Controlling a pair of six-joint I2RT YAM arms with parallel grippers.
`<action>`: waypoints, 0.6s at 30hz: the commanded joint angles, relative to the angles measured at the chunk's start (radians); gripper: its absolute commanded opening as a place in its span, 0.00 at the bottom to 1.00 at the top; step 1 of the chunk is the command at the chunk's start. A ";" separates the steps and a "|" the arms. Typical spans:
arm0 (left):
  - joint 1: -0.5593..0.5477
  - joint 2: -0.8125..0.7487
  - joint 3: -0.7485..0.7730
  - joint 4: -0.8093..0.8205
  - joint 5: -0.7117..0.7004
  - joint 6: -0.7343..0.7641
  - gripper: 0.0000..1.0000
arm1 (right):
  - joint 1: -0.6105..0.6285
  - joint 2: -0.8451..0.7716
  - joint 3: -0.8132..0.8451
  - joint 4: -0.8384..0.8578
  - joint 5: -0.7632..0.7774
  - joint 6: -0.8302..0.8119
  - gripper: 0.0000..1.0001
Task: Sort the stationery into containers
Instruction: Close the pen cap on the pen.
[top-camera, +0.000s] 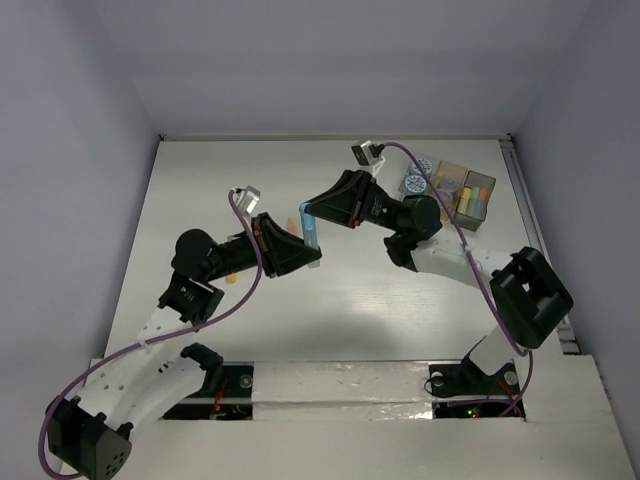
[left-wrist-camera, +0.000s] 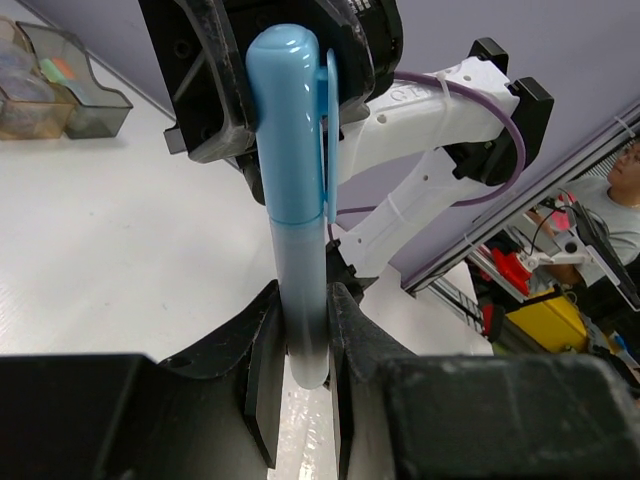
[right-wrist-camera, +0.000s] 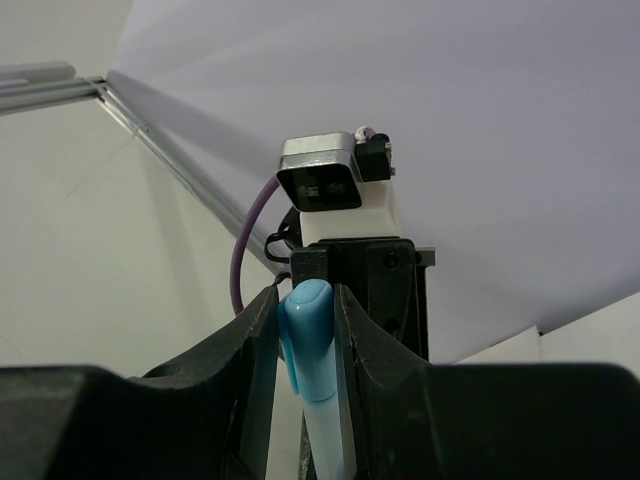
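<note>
A light blue marker (top-camera: 310, 228) is held above the table between both grippers. My left gripper (top-camera: 302, 252) is shut on its barrel end (left-wrist-camera: 297, 330). My right gripper (top-camera: 320, 212) is shut on its capped end (right-wrist-camera: 312, 330). In the left wrist view the blue cap (left-wrist-camera: 290, 120) rises into the right gripper's black fingers (left-wrist-camera: 215, 110). The amber box (top-camera: 450, 180) and the grey box (top-camera: 474, 196), which holds coloured markers, stand at the far right. Two blue-white rolls (top-camera: 415, 183) lie beside the amber box.
A small orange item (top-camera: 293, 224) lies by the left gripper, and another (top-camera: 232, 281) lies under the left arm. The two boxes also show at the top left of the left wrist view (left-wrist-camera: 85, 100). The white walls enclose the table.
</note>
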 joint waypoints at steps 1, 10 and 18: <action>0.005 -0.029 0.117 0.186 -0.045 0.015 0.00 | 0.027 -0.023 -0.052 0.114 -0.125 -0.065 0.00; 0.005 -0.035 0.188 0.128 -0.060 0.056 0.00 | 0.036 -0.120 -0.146 -0.198 -0.129 -0.307 0.00; 0.005 -0.012 0.260 0.082 -0.080 0.100 0.00 | 0.102 -0.204 -0.236 -0.551 -0.028 -0.548 0.00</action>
